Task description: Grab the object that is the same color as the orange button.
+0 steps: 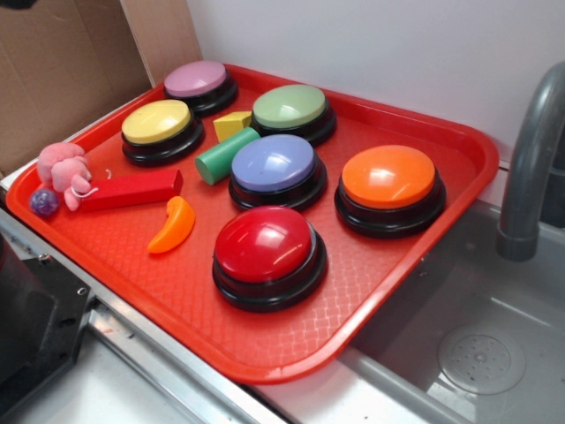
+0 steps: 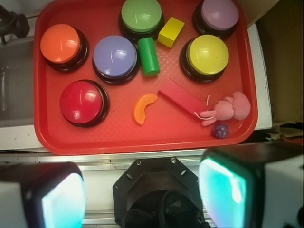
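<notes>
We're looking straight down past our gripper (image 2: 142,199), jaws spread wide with nothing between them. The orange crescent (image 2: 144,107) lies flat on the red tray (image 2: 47,137), ahead of the gap, between the red button (image 2: 83,102) and the red block (image 2: 182,99). Orange button (image 2: 62,43) sits far ahead-left.

The fingers (image 2: 64,202) are blurred and cropped by the wrist view's lower edge.
</notes>
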`<state>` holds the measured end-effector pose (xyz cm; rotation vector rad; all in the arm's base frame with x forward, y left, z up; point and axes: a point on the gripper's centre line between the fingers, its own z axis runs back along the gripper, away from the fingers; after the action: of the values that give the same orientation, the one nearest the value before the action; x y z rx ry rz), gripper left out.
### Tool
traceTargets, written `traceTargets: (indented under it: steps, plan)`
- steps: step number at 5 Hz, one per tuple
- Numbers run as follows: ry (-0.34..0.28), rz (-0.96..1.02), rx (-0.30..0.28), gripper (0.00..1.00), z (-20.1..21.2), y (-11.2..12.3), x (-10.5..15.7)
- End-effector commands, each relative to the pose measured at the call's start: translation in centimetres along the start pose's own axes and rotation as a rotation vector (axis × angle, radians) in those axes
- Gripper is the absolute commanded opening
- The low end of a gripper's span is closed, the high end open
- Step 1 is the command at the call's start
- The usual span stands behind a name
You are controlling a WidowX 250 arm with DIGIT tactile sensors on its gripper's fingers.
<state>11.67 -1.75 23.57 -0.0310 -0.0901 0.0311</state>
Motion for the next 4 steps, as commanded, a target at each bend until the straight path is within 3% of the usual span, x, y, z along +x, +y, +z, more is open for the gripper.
traceTargets:
  steps: [1,3,4]
  plan:
    - [0.000,0.000,0.000,1.00,0.0,0.0,0.0]
    - [-0.032,0.139,-0.106,1.00,-4.3,1.0,1.1]
    - [-0.024,0.257,-0.080,1.00,-7.2,1.6,1.5]
